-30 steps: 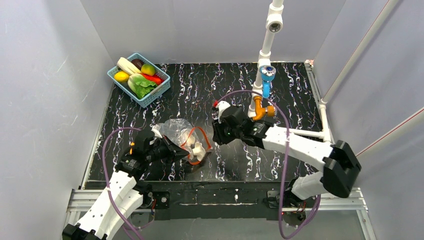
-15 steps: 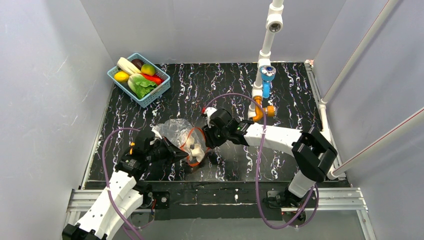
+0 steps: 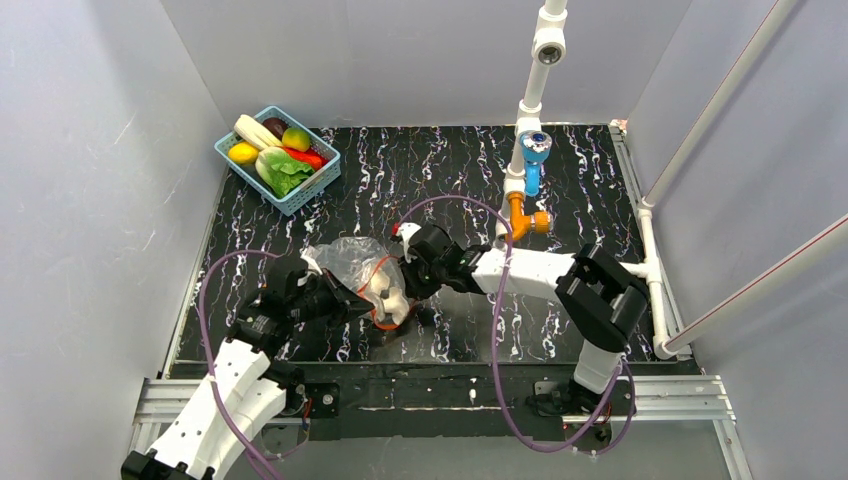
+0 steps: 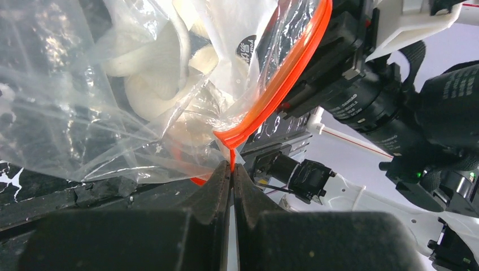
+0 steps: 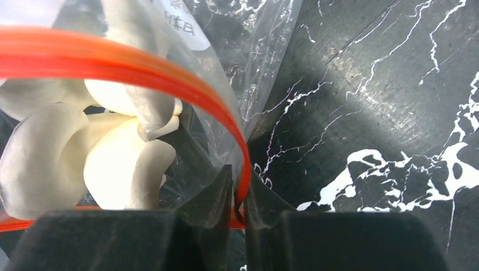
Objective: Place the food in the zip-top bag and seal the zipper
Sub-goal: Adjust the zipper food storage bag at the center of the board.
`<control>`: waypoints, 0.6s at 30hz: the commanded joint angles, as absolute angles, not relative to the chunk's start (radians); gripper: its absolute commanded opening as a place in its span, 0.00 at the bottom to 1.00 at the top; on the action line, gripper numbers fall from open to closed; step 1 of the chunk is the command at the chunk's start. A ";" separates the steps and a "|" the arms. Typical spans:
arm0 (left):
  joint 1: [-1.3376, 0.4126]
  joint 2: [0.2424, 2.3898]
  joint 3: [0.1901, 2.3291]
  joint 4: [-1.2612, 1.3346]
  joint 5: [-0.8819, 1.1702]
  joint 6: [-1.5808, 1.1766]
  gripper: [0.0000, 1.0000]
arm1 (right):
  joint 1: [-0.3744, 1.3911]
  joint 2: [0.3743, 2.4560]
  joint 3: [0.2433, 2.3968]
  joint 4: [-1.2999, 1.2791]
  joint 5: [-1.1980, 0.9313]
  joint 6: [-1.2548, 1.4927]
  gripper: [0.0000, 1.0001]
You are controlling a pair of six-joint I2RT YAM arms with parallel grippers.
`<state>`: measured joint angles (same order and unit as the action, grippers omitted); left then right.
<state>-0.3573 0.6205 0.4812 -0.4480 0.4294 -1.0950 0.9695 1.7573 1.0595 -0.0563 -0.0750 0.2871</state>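
Status:
- 1 bag (image 3: 345,258), near-centre of the table (image 3: 450,170), crumpled, between the 2 grippers.
- Left gripper (image 4: 232,169): fingers closed on the zipper (image 4: 282,84), pinching it right where the red strip folds to a point at one end of the mouth.
- Right gripper (image 5: 239,189): also clamped on the zipper, one finger either side of the strip, on the right side of the bag.
- So 2 pinch points on 1 zipper, left arm from the left, right arm from the right.
- Mouth is not sealed. In the right wrist view the strip bows out in a wide arc, and a second run of red shows apart from it at lower left.
- Food in bag: 1 piece, the mushroom cluster, white and lumpy, lying just inside the mouth against the plastic.
- Food not in bag: 6 pieces, all in the basket (image 3: 318,188) at the far-left corner, well apart from the bag, among them lettuce (image 3: 285,172) and yellow-green fruit (image 3: 296,138).
- Basket count: 6 items total. Besides those 2: 1 leek (image 3: 252,131), 1 chili (image 3: 308,157), 1 yellow fruit (image 3: 243,153), 1 dark piece (image 3: 274,127) too small to identify.
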 commanded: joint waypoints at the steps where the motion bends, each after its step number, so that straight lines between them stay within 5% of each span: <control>1: -0.361 0.621 0.543 -0.487 0.428 -1.077 0.00 | 1.014 1.676 1.107 -0.127 0.026 0.306 0.10; 4: -0.360 0.601 0.627 -0.539 0.402 -1.068 0.00 | 1.015 1.592 1.216 -0.371 0.025 0.339 0.01; 10: -0.361 0.620 0.944 -0.687 0.372 -1.040 0.00 | 1.014 1.488 1.622 -1.001 0.035 0.315 0.01; 14: -0.361 0.597 1.050 -0.786 0.285 -1.041 0.00 | 1.011 1.479 1.763 -1.176 -0.045 0.298 0.01; 18: -0.360 0.586 0.919 -0.786 0.281 -1.023 0.00 | 1.005 1.503 1.629 -1.091 -0.058 0.291 0.01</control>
<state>-0.3573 0.5743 1.0306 -0.6785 0.3214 -1.0508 1.0119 1.4422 1.7378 -0.9733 -0.0273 0.3103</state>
